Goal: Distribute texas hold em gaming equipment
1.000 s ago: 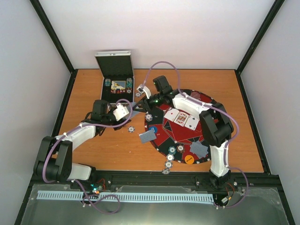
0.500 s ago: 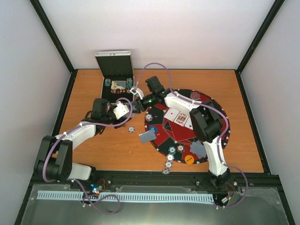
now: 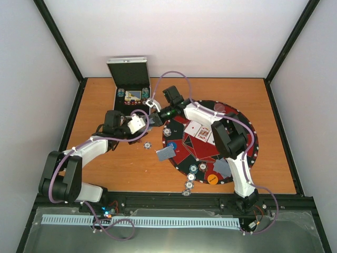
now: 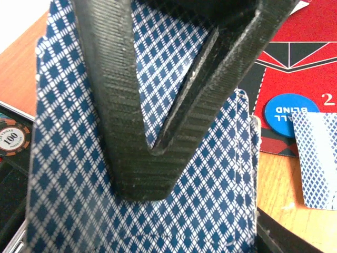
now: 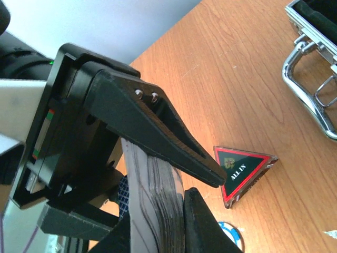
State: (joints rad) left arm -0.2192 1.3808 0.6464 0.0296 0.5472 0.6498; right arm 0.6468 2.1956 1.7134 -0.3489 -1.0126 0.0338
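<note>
The step in hand looks like dealing: the left pincer is clenched on the deck just left of centre in the overhead frame. It holds the deck off the bench, between the open case at upper left and the round mat at centre right. The right pincer meets the deck from the right. In its own wrist view its jaws stand nearly together with the stacked card edges running between them. It therefore seems to be grasping at the deck's top, though whether it has one card or several is too cramped to tell. The next move probably calls for peeling a single card off without dragging its neighbours, then carrying it to a seat on the mat. The left pincer must hold firm meanwhile so the stack does not fan or slip. The deck shows a blue-and-white diamond back, filling the left wrist view, and its edge is grey and slightly uneven. Three face-up cards already lie mid-mat. One pair of face-down cards lies at the mat's left rim and another lower right. An orange disc and chips sit near the bottom rim.
</note>
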